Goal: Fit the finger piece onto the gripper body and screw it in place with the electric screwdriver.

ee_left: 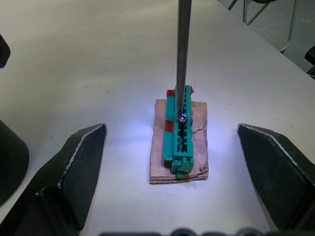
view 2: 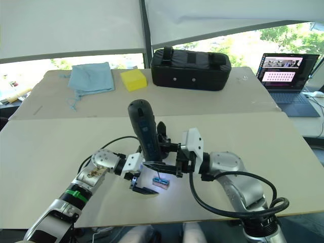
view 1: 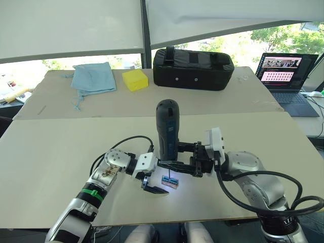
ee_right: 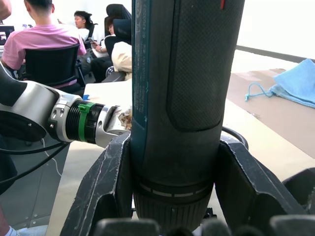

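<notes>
The electric screwdriver (view 1: 167, 129) stands upright near the table's front edge, with my right gripper (ee_right: 174, 162) shut around its dark body. Its thin metal bit (ee_left: 183, 49) comes straight down onto a screw in a small green block on brown card (ee_left: 181, 142), lit white by the tool's light. My left gripper (ee_left: 171, 129) is open just left of the screwdriver. Its fingers (ee_left: 81, 162) stand wide apart on either side of the block and do not touch it. The finger piece and the gripper body are in view.
On the far table section sit a large black case (view 1: 193, 68), a yellow block (view 1: 135, 80) and a blue cloth (view 1: 92, 78). A laptop (view 1: 286, 71) stands at the far right. People sit on chairs (ee_right: 44, 44) beyond the table.
</notes>
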Controlling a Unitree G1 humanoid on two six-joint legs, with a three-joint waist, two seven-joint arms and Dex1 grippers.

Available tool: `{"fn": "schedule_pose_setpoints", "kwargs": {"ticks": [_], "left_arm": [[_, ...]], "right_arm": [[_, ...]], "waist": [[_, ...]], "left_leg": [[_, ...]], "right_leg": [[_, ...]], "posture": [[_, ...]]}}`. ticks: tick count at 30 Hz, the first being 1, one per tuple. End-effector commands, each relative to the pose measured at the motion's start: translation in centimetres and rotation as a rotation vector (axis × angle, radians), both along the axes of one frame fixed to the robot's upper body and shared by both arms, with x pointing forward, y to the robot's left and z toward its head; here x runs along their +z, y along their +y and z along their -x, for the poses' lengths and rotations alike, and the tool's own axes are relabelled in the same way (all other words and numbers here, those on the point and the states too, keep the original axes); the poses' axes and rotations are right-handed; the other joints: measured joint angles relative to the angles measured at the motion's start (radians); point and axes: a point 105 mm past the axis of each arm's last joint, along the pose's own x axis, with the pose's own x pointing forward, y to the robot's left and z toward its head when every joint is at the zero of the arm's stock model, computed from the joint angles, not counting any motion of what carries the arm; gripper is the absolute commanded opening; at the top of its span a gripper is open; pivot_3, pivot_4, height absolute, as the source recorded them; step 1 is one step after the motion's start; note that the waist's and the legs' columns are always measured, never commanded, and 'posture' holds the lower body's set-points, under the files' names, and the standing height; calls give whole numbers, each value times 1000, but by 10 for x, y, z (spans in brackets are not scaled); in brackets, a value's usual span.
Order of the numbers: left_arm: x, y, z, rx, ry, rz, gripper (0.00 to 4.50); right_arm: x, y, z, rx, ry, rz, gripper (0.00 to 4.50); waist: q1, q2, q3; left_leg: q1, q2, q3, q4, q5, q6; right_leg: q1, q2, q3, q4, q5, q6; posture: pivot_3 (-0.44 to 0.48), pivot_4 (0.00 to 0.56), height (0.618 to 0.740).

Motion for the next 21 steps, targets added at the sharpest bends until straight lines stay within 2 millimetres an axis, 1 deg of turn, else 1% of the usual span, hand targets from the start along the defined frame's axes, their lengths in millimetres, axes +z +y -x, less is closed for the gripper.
{"fn": "schedule_pose_setpoints", "kwargs": {"ticks": [1,21], "left_arm": [[8,-4,-3,-10,-36,17,4500],[8,-4,-8,-5,-46,16,4500]], "right_arm": [[16,1,5,22,-84,-27,1918],[17,2,10,48,-74,-40,1918]], "waist": [[0,0,0],[0,0,0]], "left_leg": [[0,0,0,0,0,0],[0,0,0,0,0,0]], "right_leg": [[0,0,0,0,0,0],[0,0,0,0,0,0]], "posture": [[0,150,740],[0,150,740]]}}
